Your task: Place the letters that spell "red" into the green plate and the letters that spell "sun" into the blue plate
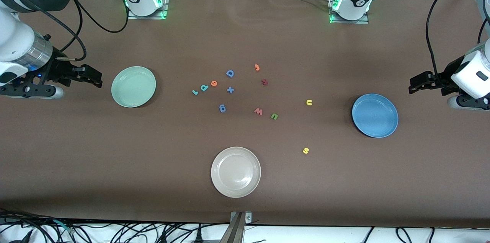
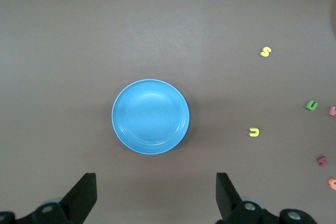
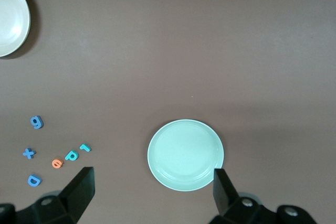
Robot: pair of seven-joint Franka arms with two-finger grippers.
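White plate: (image 1: 236, 172) nearest the front camera, empty.
Yellow s: (image 1: 305, 150) on the surface, nearer the camera than the blue plate.
Blue plate: (image 1: 375, 115) empty, at the left arm's end.
Green u/n, yellow u/n: (image 1: 274, 116), (image 1: 309, 102) between the middle and the blue plate.
Green plate: (image 1: 133, 86) empty, at the right arm's end.
r, d, e: (image 1: 195, 92), (image 1: 204, 87), (image 1: 214, 83) in a row, nearest the green plate.
Left hand: (image 1: 415, 82) spread, empty, beside the blue plate; closer to "sun".
Right hand: (image 1: 95, 79) spread, empty, beside the green plate; closer to "red".

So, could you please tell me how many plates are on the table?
3. The green plate lies toward the right arm's end, the blue plate toward the left arm's end, and the cream-white plate nearest the front camera. None looks hidden.
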